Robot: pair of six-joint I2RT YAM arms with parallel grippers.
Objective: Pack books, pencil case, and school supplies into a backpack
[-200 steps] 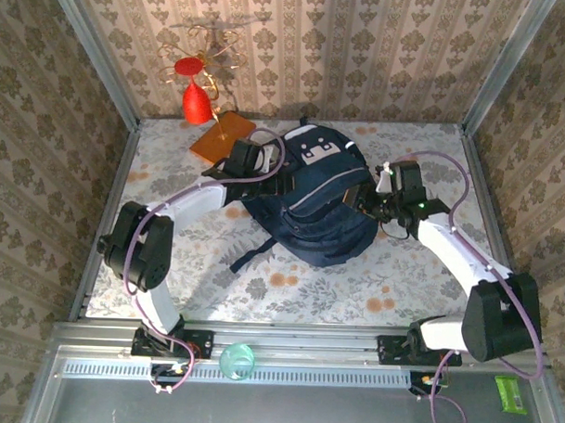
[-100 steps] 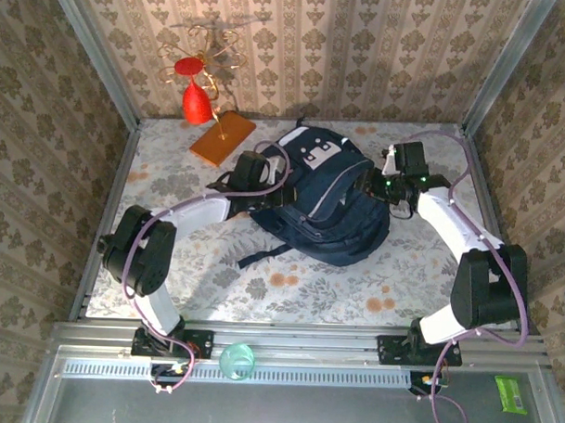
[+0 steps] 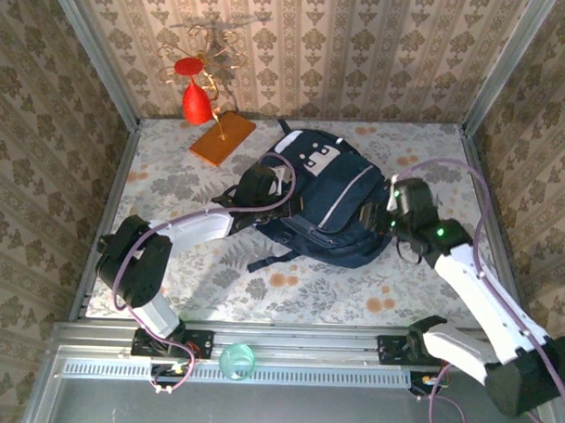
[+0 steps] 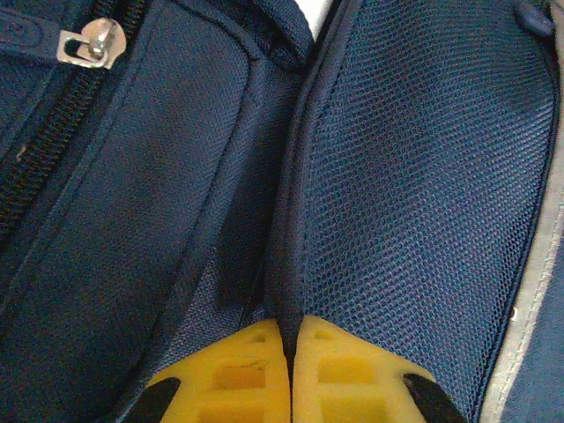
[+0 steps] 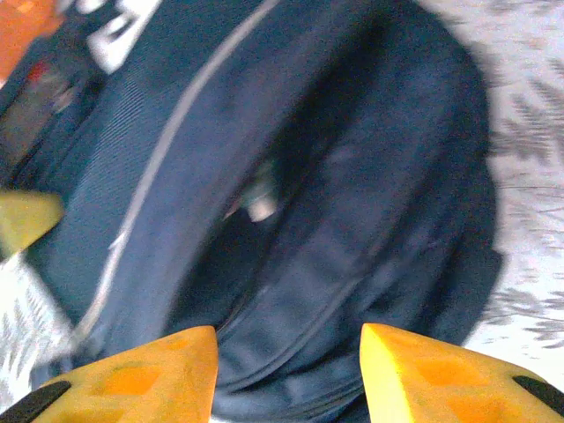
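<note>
The navy backpack (image 3: pixel 325 199) lies in the middle of the table, grey-white patch toward the back. My left gripper (image 3: pixel 265 188) is at its left side; in the left wrist view this gripper (image 4: pixel 291 339) is shut on a fold of the backpack's (image 4: pixel 423 176) mesh fabric, the yellow fingers pressed together on a seam. My right gripper (image 3: pixel 380 215) sits at the backpack's right side. In the right wrist view this gripper (image 5: pixel 286 361) is open just above the blurred backpack (image 5: pixel 352 229), holding nothing. The books, pencil case and school supplies are hidden.
An orange flat slab (image 3: pixel 222 138) and a red ornament on gold wire (image 3: pixel 195 97) stand at the back left. A backpack strap (image 3: pixel 267 260) trails onto the table in front. A metal zipper pull (image 4: pixel 88 41) lies near my left gripper. Patterned walls close three sides.
My left gripper has shut on the backpack's fabric. The right arm's elbow swung out to the front right, its gripper staying beside the backpack. The backpack shifted slightly.
</note>
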